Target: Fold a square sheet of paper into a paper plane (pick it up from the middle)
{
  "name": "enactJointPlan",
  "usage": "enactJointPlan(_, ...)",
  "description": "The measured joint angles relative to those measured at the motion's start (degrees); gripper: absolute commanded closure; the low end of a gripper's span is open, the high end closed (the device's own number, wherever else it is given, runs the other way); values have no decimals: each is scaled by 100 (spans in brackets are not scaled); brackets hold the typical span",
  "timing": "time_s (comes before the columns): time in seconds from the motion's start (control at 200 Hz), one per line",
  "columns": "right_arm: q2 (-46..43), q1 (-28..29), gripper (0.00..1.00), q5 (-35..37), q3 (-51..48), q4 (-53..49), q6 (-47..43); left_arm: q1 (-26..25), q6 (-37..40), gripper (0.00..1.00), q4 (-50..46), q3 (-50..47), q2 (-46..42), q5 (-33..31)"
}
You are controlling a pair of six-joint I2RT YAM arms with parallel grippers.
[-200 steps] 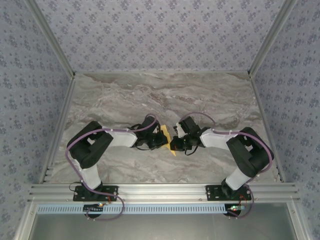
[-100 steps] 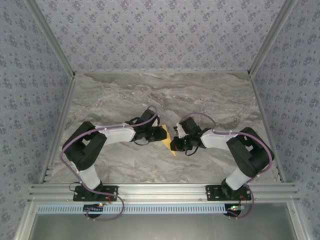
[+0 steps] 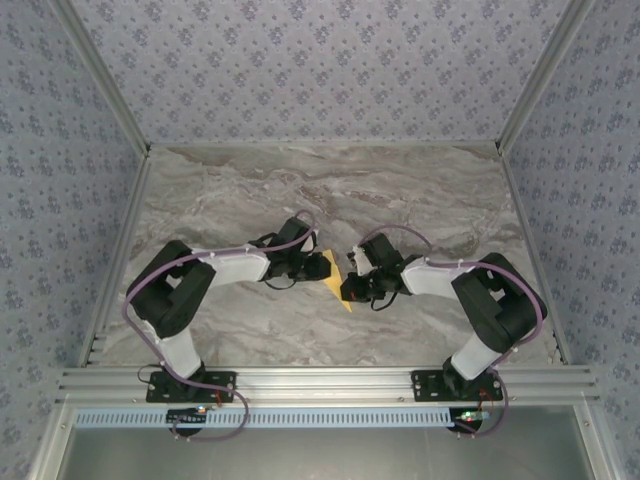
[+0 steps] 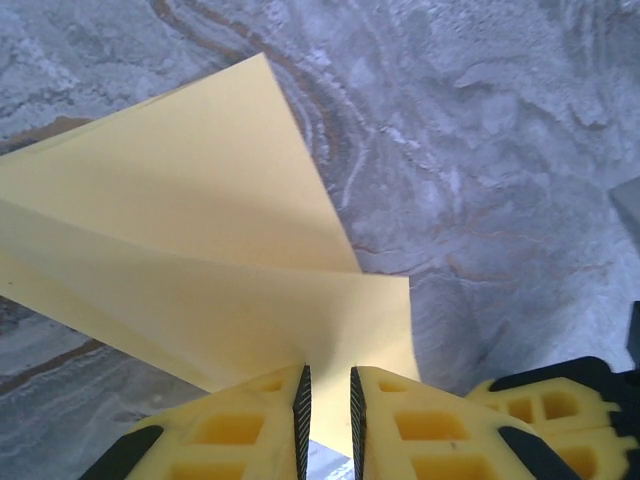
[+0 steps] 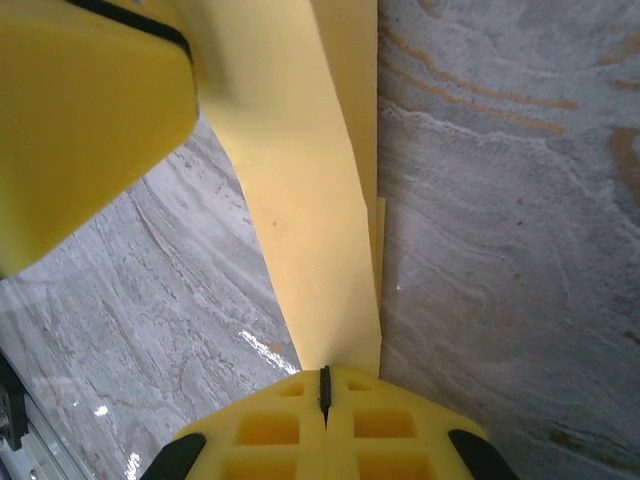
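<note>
Both hands meet at one folded yellow sheet of paper (image 4: 200,230).
The right hand (image 5: 324,375) is clamped shut on the sheet's edge. The left hand (image 4: 327,385) has its jaws a slit apart, the paper passing between them and fanning out ahead over the marble surface (image 4: 480,150).
</note>
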Motion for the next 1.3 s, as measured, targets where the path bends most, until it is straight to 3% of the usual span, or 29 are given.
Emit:
enactJointPlan(0.964, 57, -11, 100, -37, 26, -55, -85, 280, 260, 79, 282, -11, 310, 173)
enactJointPlan(1.299, 24, -11, 100, -26, -70, 28, -85, 916, 409, 82, 240, -4, 310, 149)
